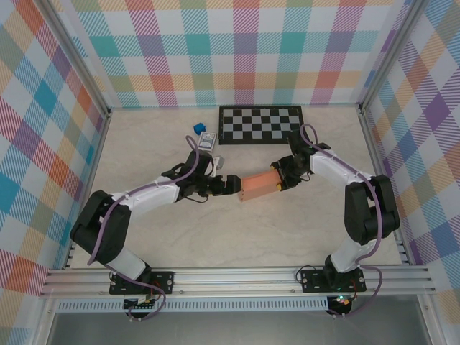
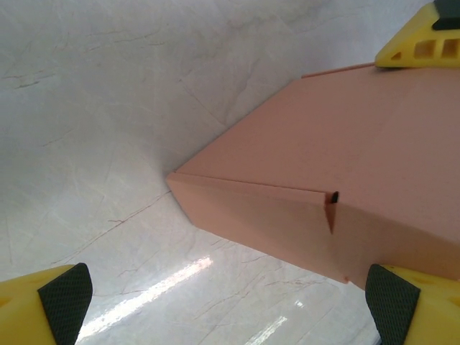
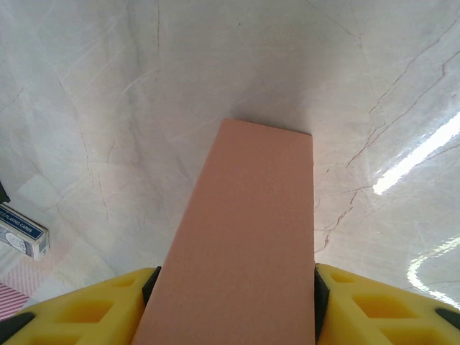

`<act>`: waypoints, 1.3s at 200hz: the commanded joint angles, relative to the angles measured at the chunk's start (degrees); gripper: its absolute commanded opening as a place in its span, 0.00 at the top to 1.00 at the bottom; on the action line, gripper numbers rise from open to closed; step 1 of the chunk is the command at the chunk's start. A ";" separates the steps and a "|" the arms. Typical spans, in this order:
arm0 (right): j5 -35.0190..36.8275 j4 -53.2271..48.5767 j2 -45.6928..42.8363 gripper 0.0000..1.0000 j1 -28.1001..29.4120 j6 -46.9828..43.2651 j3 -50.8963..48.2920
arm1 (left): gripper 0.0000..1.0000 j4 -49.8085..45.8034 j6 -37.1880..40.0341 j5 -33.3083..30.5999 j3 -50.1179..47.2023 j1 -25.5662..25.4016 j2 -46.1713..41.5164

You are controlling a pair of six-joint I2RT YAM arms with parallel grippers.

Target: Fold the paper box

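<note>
The right claw (image 3: 233, 291) clamps the salmon-orange paper box (image 3: 248, 215) by one end. The left claw (image 2: 230, 302) gapes fully wide at its other end, gripping nothing.

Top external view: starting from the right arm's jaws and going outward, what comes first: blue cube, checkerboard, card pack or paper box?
1. Paper box: gripped there, at the table's centre.
2. Checkerboard: straight behind, by the back wall.
3. Card pack: back and to the left.
4. Blue cube: just beyond the pack, farthest left.
</note>
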 commanded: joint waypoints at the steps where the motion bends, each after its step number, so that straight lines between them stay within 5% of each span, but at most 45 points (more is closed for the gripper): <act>1: 1.60 -1.94 2.13 0.47 0.22 0.97 -0.15 | 0.00 0.88 1.57 -0.09 0.13 -0.22 2.08; 181: 1.31 -2.62 3.01 0.47 1.02 0.79 0.87 | 0.00 2.35 1.20 2.09 4.43 -0.15 2.38; 260: 2.17 -2.92 3.38 0.49 1.07 0.62 0.69 | 0.00 3.07 6.08 1.44 -1.60 0.80 2.59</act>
